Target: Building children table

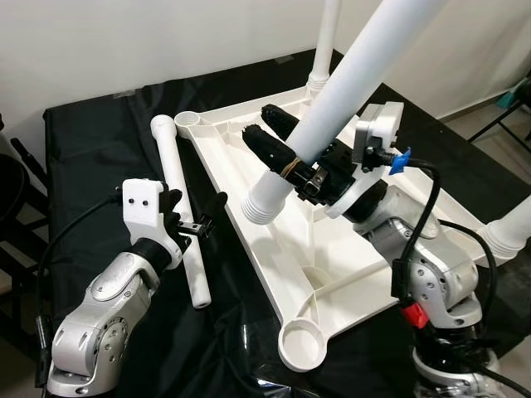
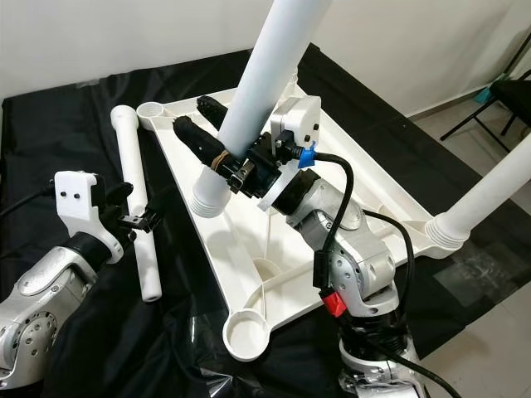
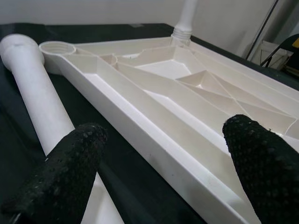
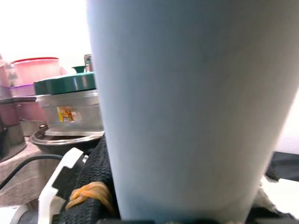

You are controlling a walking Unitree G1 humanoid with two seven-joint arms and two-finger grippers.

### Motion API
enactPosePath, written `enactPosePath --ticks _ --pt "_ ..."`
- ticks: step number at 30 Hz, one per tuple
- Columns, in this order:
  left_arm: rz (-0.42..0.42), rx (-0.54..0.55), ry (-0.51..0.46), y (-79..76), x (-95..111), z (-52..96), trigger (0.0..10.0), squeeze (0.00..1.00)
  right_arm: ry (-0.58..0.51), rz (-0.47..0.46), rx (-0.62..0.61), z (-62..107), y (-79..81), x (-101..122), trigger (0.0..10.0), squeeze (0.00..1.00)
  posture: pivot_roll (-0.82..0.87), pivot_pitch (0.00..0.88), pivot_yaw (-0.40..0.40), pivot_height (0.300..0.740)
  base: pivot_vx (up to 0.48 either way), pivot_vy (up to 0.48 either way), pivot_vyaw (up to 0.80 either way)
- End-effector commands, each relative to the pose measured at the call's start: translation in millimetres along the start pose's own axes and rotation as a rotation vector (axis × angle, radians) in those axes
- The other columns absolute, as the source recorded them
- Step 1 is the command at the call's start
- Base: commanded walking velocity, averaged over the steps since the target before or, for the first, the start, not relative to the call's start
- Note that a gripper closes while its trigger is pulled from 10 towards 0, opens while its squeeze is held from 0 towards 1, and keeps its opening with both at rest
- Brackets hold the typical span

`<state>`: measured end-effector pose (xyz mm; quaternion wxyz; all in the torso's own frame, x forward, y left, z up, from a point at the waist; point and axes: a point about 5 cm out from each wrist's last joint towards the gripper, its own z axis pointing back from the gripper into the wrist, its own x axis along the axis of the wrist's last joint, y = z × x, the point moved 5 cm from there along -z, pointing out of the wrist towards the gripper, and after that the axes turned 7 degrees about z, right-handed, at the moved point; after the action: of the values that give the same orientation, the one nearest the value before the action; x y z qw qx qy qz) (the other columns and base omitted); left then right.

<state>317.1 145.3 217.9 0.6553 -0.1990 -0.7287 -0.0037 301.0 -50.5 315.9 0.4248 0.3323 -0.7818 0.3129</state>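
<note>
The white tabletop (image 1: pixel 274 240) lies upside down on a black cloth. Legs stand screwed into its far corner (image 1: pixel 326 41) and right corner (image 1: pixel 514 228). My right gripper (image 1: pixel 270 133) is shut on a third white leg (image 1: pixel 348 83), held tilted above the tabletop with its threaded end (image 1: pixel 267 199) pointing down over the middle ribs. In the right wrist view this leg (image 4: pixel 187 107) sits against a black finger (image 4: pixel 96 177). A fourth leg (image 1: pixel 178 199) lies loose on the cloth left of the tabletop. My left gripper (image 3: pixel 163 163) hangs open just over this loose leg (image 3: pixel 37 93), fingers (image 3: pixel 70 168) apart.
Empty round sockets show at the near corner (image 1: pixel 303 344) and the far-left corner (image 1: pixel 192 120). The black cloth (image 1: pixel 91 141) covers the work surface, with bare floor to the right (image 2: pixel 465 274). A folding chair frame (image 1: pixel 514 104) stands at the far right.
</note>
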Motion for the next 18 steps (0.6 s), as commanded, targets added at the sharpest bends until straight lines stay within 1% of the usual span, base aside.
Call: enactPosePath --ticks 1,13,18 --pt "-0.001 0.005 0.012 1.3 -4.9 0.1 10.0 0.0 0.002 0.002 0.005 0.2 6.0 -1.8 10.0 0.0 0.0 0.165 -0.031 0.74 0.0 0.0 0.0" --pt "-0.003 -0.004 0.015 -2.4 -7.8 0.4 10.0 0.0 0.016 -0.009 -0.021 -0.7 7.6 -8.4 10.0 0.0 0.01 0.169 -0.025 0.74 0.0 0.0 0.0" --pt "-0.006 -0.006 0.018 -2.7 -8.5 0.2 10.0 0.0 0.024 -0.014 -0.027 -0.2 7.4 -11.6 10.0 0.0 0.01 0.17 -0.028 0.74 -0.267 0.0 0.0"
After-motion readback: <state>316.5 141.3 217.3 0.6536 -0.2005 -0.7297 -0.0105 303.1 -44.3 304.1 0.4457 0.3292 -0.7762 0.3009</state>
